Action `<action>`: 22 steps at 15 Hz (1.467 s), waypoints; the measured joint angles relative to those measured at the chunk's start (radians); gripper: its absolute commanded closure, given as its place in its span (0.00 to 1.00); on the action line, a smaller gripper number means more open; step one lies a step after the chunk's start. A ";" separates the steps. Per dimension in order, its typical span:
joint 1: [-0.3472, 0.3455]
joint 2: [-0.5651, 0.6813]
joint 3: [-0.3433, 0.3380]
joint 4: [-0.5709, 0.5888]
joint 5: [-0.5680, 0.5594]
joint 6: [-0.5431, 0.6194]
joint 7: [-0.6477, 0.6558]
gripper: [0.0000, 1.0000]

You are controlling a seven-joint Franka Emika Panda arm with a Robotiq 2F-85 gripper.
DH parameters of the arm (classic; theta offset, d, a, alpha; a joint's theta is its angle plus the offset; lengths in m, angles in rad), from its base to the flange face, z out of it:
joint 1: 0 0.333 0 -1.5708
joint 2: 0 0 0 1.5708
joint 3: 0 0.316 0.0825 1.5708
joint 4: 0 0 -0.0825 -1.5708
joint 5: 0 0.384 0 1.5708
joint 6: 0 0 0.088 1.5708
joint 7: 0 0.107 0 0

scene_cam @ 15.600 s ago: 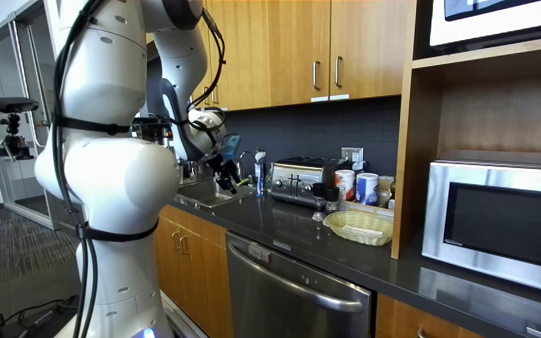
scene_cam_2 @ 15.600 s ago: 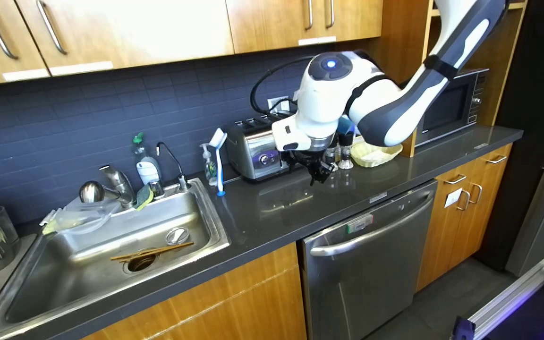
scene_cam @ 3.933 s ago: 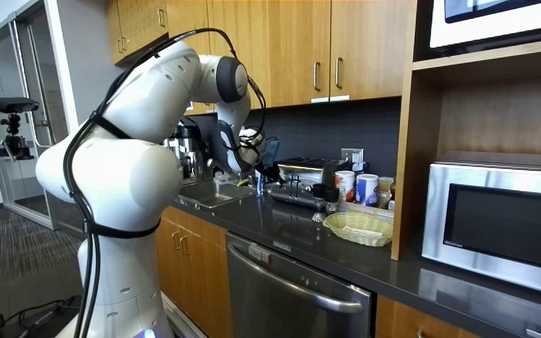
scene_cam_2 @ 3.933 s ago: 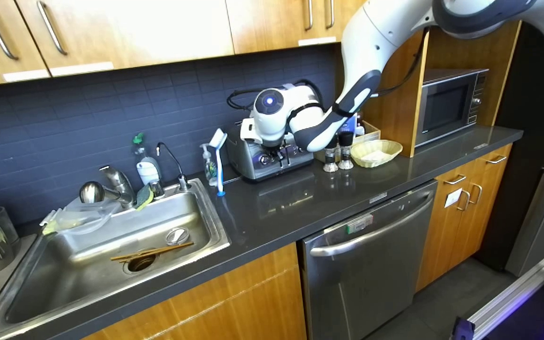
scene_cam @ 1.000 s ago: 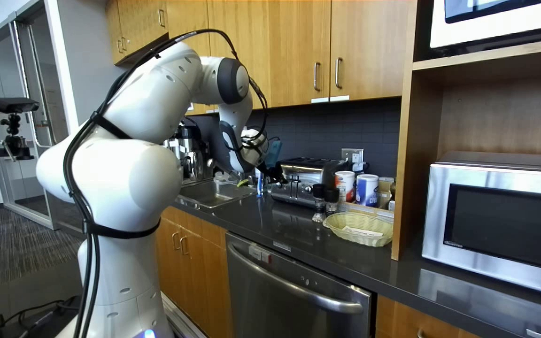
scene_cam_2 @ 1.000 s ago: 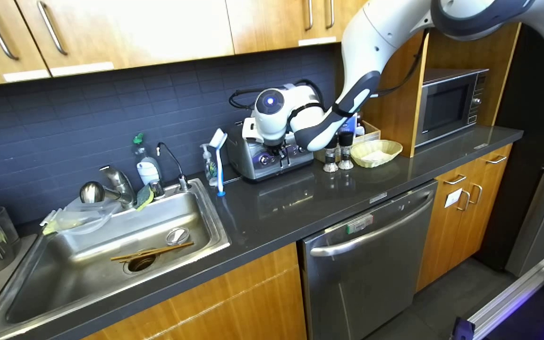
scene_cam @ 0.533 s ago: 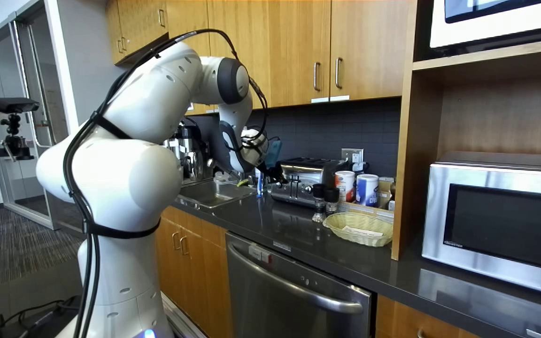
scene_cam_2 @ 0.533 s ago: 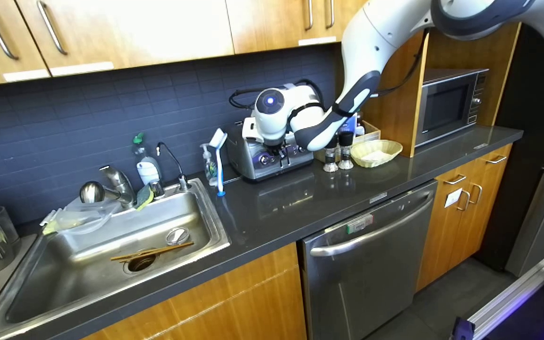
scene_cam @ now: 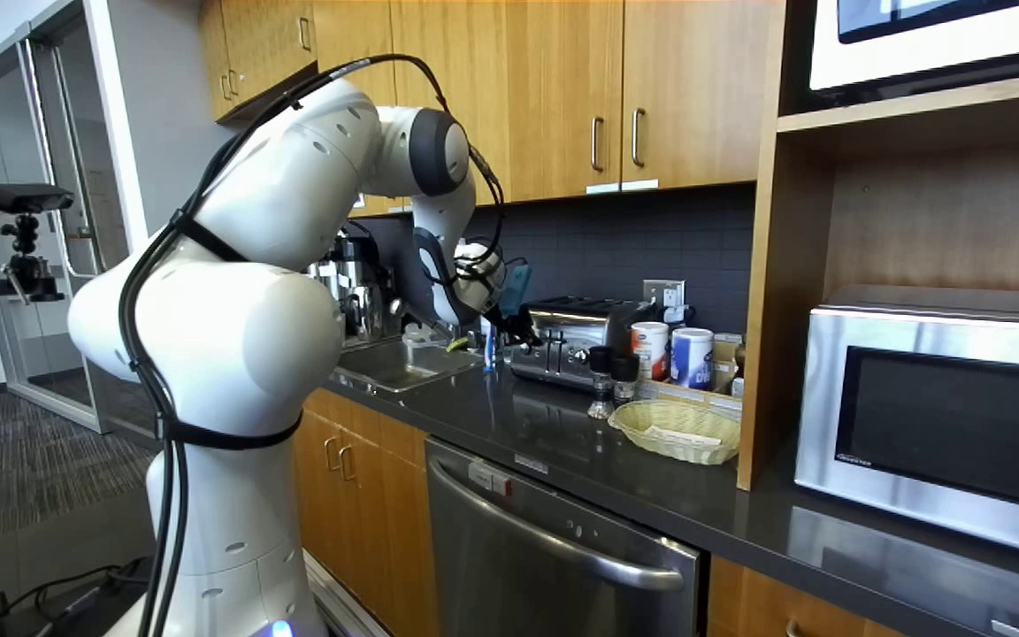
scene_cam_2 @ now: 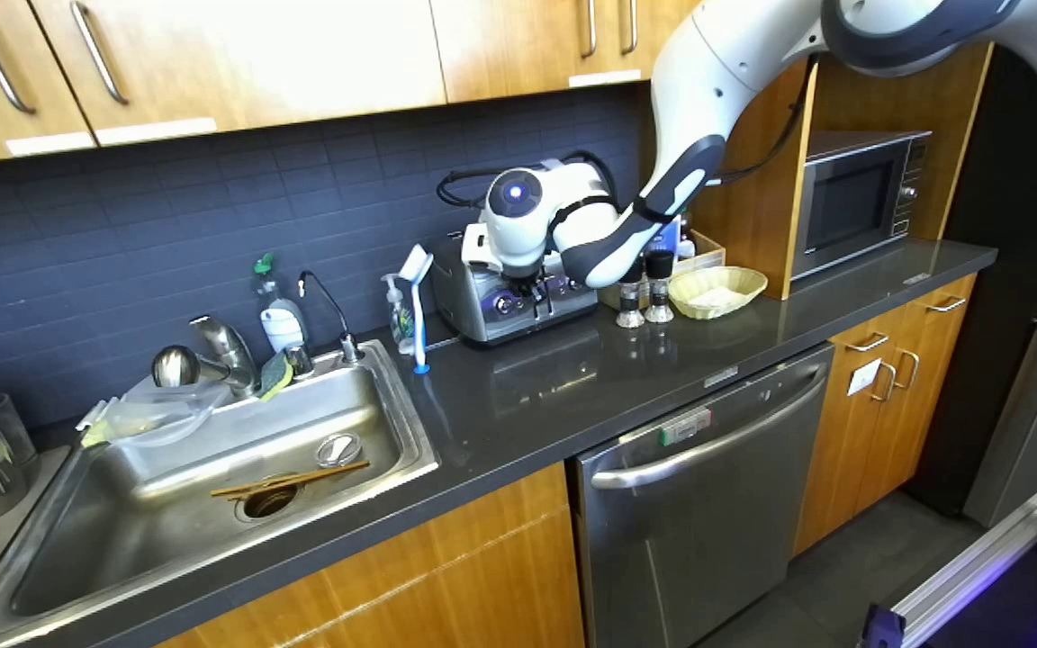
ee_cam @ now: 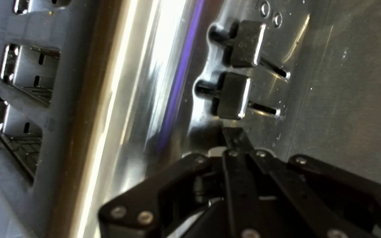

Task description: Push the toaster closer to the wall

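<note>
The silver toaster [scene_cam: 573, 341] stands on the dark counter with its back towards the grey-black tiled wall [scene_cam_2: 257, 207]. In an exterior view my arm's wrist covers part of the toaster [scene_cam_2: 464, 297]. My gripper [ee_cam: 237, 143] is shut with nothing between its fingers, its tips at the toaster's front panel just beside one of two lever knobs [ee_cam: 233, 96]. Whether the tips touch the metal cannot be told. The bread slots [ee_cam: 33, 72] show along the toaster's top, with a strip of wall beyond them. How wide the gap behind the toaster is stays hidden.
Two grinders [scene_cam_2: 644, 301] and a wicker basket [scene_cam_2: 718, 292] stand to the toaster's right, with canisters [scene_cam: 692, 356] behind. A dish brush [scene_cam_2: 418, 306] and soap bottle [scene_cam_2: 399, 315] flank its left, near the sink [scene_cam_2: 410, 432]. Wooden cabinets [scene_cam: 563, 97] hang above.
Compared with the oldest frames, my gripper has gone from over the counter to the toaster's front. Over the last second nothing visibly moves, and the toaster shows no clear shift.
</note>
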 measured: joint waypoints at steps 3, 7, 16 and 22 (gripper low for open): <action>0.000 0.002 0.000 0.002 0.000 0.000 0.000 1.00; 0.003 0.007 0.000 0.009 0.000 -0.008 0.000 1.00; 0.007 0.018 0.000 0.027 0.000 -0.011 -0.001 1.00; -0.004 -0.004 0.000 -0.020 0.000 -0.015 -0.001 1.00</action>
